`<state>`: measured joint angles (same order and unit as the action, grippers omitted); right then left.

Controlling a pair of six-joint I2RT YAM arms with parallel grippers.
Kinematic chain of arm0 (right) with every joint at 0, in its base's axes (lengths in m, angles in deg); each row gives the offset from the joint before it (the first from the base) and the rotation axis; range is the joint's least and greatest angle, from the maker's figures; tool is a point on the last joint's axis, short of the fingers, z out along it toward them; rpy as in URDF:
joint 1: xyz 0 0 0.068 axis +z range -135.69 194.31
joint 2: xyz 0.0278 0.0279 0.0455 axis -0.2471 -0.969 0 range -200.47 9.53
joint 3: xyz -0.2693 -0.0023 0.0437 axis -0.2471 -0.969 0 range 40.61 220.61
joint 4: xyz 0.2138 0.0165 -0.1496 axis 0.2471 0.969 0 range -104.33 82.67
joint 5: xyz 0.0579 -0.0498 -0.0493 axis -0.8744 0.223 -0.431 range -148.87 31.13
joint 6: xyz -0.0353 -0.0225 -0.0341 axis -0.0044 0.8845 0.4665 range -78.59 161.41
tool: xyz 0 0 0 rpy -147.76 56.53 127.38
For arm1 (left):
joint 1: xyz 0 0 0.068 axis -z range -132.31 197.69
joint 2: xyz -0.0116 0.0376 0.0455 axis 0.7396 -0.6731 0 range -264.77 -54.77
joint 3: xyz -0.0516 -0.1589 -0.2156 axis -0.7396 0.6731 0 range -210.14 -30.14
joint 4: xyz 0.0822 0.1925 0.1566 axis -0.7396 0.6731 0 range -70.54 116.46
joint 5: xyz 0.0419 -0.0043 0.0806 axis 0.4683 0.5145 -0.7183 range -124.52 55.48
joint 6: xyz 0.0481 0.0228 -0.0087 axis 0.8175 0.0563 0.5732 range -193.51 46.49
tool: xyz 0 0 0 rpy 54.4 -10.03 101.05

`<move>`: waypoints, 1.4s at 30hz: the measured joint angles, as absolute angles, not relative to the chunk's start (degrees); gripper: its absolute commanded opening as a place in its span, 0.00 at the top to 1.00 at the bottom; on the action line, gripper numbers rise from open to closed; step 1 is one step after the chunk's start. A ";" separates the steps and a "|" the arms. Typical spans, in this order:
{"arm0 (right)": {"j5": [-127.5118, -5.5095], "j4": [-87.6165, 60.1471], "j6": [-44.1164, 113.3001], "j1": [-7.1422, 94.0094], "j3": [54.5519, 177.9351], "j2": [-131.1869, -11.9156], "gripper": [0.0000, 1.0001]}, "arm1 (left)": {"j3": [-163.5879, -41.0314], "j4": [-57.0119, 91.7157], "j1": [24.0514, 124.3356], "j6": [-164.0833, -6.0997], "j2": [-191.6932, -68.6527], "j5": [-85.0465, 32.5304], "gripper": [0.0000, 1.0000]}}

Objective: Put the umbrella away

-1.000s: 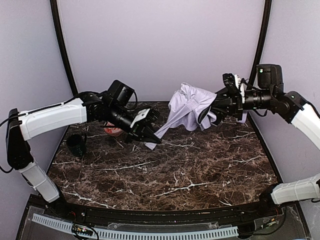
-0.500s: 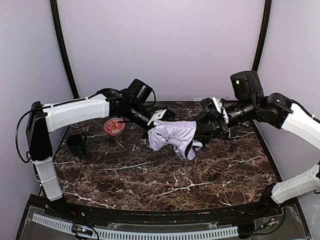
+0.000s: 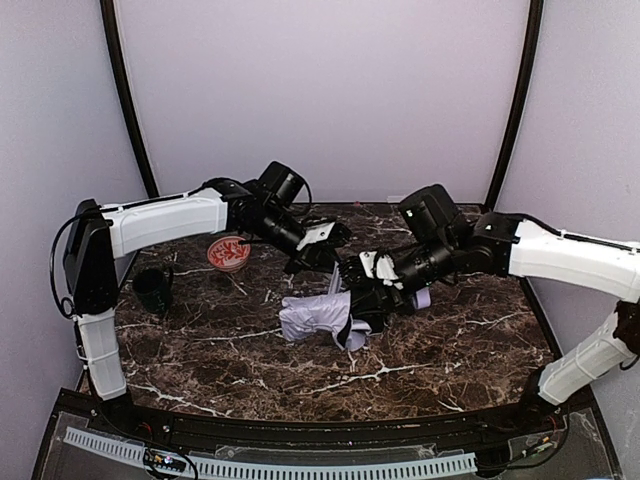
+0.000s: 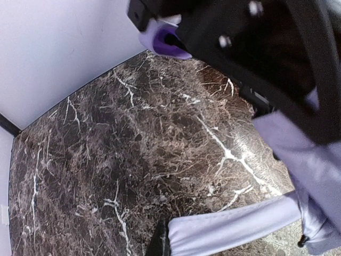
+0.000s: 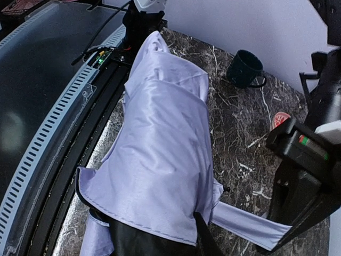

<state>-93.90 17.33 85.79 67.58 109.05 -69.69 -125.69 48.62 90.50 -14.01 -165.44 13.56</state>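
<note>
The left gripper has its jaws pressed together on the end of a narrow lavender strip belonging to the umbrella. The strip runs from the fingertips across to the main bundle of cloth. The right gripper is clamped around that bundle, one black finger on each side. The gathered fabric bulges out past the fingers in pale lavender folds, with a dark edge of the underside showing below.

There is one umbrella, collapsed and crumpled. It is held over the table, just near of the middle. Whether the cloth actually touches the marble cannot be told. The left gripper is just far of the bundle and the right gripper is at its right end. A small lavender handle pokes out on the right side of the right gripper.

Two arms reach in, one from each side, and the two grippers come close together over the centre of the table.

Two other things stand on the dark, white-veined marble. One small red-patterned bowl sits at the far left, just beside the left arm. One dark mug stands nearer and further left, close to the table's left edge. The bowl and mug are near each other but not touching, and both are well apart from the umbrella.
</note>
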 measured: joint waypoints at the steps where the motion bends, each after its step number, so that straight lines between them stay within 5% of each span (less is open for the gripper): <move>1: -93.37 14.99 84.98 67.60 107.11 -70.08 1.00 | -125.62 48.30 90.59 -14.42 -165.37 12.40 1.00; 19: -94.03 -12.37 63.67 62.18 98.10 -90.72 1.00 | -89.19 20.73 94.59 -26.97 -147.52 -5.46 1.00; 32: -100.96 -12.90 52.72 62.23 100.18 -99.57 0.95 | -80.49 14.20 100.27 -20.56 -146.56 -17.18 1.00; 42: -105.17 -13.38 43.95 61.90 99.59 -102.37 0.70 | -80.03 14.33 105.80 -12.37 -148.19 -26.29 1.00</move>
